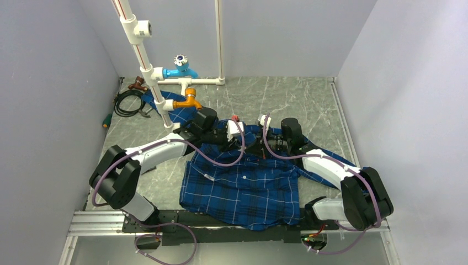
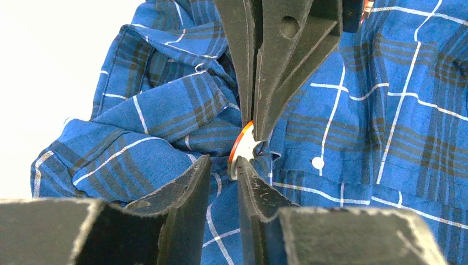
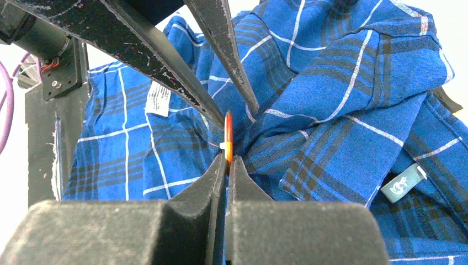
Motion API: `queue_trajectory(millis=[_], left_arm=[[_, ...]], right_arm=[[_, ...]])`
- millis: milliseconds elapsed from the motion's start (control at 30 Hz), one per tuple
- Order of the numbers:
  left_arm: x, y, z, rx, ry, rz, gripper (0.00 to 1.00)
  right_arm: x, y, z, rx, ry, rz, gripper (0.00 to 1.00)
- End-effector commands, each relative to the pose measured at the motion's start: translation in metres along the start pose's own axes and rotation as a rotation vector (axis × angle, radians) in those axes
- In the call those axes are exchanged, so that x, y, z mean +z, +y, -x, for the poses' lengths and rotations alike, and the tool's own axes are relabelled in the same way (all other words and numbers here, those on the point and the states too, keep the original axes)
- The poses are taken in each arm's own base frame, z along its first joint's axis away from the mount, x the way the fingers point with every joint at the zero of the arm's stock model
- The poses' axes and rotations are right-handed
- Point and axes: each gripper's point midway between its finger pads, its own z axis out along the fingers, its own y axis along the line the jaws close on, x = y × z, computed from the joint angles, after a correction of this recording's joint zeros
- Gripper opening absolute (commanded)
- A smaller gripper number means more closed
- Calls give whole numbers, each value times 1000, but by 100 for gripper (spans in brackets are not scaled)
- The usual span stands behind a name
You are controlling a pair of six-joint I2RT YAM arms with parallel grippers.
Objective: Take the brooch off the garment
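over the garment (image 1: 243, 187), right claw (image 3: 226, 161) tight on brooch (image 3: 228, 135), left claw (image 2: 223, 161) apart opposite

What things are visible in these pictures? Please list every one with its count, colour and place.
garment: one, blue plaid, spread mid-table.
brooch: one, orange-brown rim, pale centre, on the garment's bunched upper part.
label: one, white, on the garment.
tag: one, pale teal, on the garment.
pipe frame: one, white, far left.
blue tap: one, blue, on the frame.
orange tap: one, orange, on the frame, lower.
brown tap: one, brown, far-left corner.
cable: one coil, black, far left.
tool: one, green handle, left edge.
table: one, grey marbled, under everything.
left end effector: one, black, fingers apart beside the brooch.
right end effector: one, black, shut on the brooch.
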Motion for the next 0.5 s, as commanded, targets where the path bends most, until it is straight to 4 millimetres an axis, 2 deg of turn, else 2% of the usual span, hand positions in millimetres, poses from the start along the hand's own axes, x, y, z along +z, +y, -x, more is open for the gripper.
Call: queue_trajectory(millis=[0,233,433,467], left_arm=[[3,0,13,50,-30,-28,29],[4,-5,5,37,-3,-42,17],[3,-4,7,25,-4,-27,0],[3,-3,7,20,-1,-22,0]], right_arm=[[1,4,22,-59,-40,30,0],[2,2,24,-58,-42,24,0],[4,0,25,-51,-42,21,0],[3,-2,25,-37,-43,16,3]])
